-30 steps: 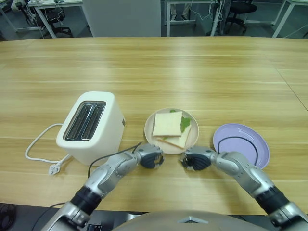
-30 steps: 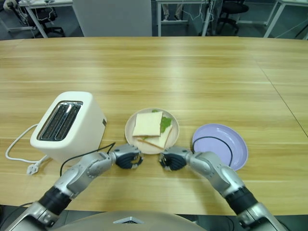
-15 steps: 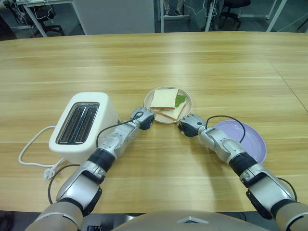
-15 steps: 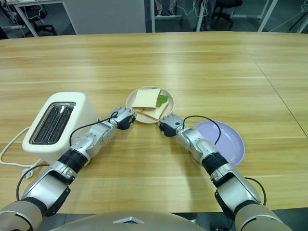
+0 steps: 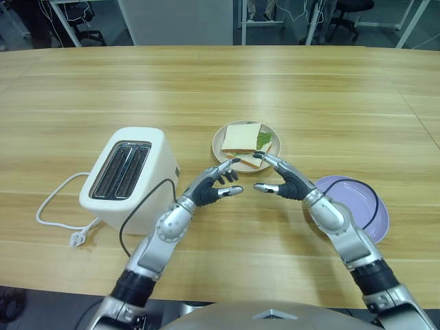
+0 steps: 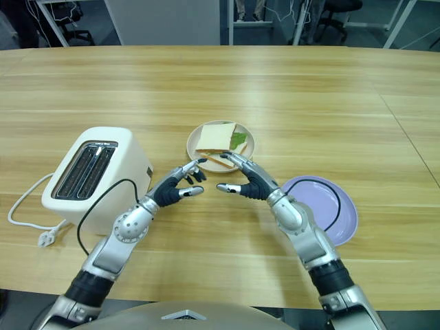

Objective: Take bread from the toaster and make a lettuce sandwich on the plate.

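Observation:
A sandwich [image 5: 244,143] of two white bread slices with green lettuce [image 5: 263,139] showing at its right side lies on a small beige plate [image 5: 221,137] near the table's middle. A cream toaster [image 5: 127,177] stands to the plate's left, its two slots dark with no bread showing. My left hand [image 5: 215,188] is raised just in front of the plate, fingers spread and holding nothing. My right hand [image 5: 282,181] faces it from the right, also spread and holding nothing, its fingertips near the plate's front edge.
An empty lilac plate [image 5: 352,213] sits right of the sandwich plate, partly behind my right forearm. The toaster's white cord and plug [image 5: 75,238] trail off to its left. Wide bare wooden table [image 5: 206,82] stretches beyond; office furniture stands behind it.
Both hands have gone from curled beside the plate to spread fingers, and have lifted and drawn back a little. The camera view has also shifted.

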`<state>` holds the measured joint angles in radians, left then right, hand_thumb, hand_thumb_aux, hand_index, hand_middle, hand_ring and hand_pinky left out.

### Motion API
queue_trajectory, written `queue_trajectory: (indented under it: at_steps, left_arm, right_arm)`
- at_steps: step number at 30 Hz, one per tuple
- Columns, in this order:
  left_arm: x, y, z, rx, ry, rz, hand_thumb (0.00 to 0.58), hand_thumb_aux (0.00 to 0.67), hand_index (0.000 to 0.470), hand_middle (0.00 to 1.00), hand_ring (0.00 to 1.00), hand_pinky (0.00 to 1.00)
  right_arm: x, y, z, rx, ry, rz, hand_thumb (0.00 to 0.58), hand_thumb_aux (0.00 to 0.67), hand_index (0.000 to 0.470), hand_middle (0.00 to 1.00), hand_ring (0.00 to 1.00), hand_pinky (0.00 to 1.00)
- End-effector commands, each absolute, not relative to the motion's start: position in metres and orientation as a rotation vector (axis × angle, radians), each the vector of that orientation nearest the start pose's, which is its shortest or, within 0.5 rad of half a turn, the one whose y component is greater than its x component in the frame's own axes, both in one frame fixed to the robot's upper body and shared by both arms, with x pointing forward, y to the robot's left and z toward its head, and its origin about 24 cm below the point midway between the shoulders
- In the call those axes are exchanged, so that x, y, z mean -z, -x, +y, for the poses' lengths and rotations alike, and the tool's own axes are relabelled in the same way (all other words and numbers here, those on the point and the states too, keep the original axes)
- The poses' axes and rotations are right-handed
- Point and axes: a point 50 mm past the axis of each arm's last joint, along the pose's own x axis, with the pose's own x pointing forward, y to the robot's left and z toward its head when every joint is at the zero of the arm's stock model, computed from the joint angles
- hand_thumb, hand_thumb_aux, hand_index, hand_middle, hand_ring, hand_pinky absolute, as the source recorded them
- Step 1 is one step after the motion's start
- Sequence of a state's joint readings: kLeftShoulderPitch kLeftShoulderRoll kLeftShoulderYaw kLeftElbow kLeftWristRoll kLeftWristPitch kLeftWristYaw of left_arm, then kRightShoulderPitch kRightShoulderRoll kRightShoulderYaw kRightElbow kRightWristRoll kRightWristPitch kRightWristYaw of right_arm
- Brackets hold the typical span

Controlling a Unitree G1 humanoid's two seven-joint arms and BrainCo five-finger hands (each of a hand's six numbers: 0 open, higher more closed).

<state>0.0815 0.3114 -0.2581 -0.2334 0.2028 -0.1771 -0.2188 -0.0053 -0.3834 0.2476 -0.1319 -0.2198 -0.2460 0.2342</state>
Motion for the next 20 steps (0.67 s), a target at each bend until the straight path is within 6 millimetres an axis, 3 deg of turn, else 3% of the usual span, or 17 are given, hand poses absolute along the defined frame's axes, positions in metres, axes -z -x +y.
queue_trajectory:
  at_steps: [1, 5, 13, 20]
  left_arm:
    - [-0.092, -0.201, 0.119, 0.547, -0.277, -0.285, 0.000, 0.000, 0.000, 0.00, 0.00, 0.00]
    - [-0.096, -0.188, 0.120, 0.516, -0.116, -0.290, 0.000, 0.000, 0.000, 0.00, 0.00, 0.00]
    - [-0.093, -0.183, 0.129, 0.361, -0.002, -0.310, 0.000, 0.000, 0.000, 0.00, 0.00, 0.00]
    - [-0.095, -0.182, 0.135, 0.256, 0.042, -0.359, 0.000, 0.000, 0.000, 0.00, 0.00, 0.00]
  right_arm:
    - [-0.089, -0.222, -0.135, -0.505, 0.385, -0.316, 0.000, 0.000, 0.000, 0.00, 0.00, 0.00]
    - [-0.087, -0.212, -0.135, -0.435, 0.307, -0.353, 0.000, 0.000, 0.000, 0.00, 0.00, 0.00]
    - [-0.081, -0.199, -0.135, -0.217, 0.135, -0.402, 0.000, 0.000, 0.000, 0.00, 0.00, 0.00]
    - [-0.076, -0.197, -0.134, -0.229, 0.104, -0.388, 0.000, 0.000, 0.000, 0.00, 0.00, 0.00]
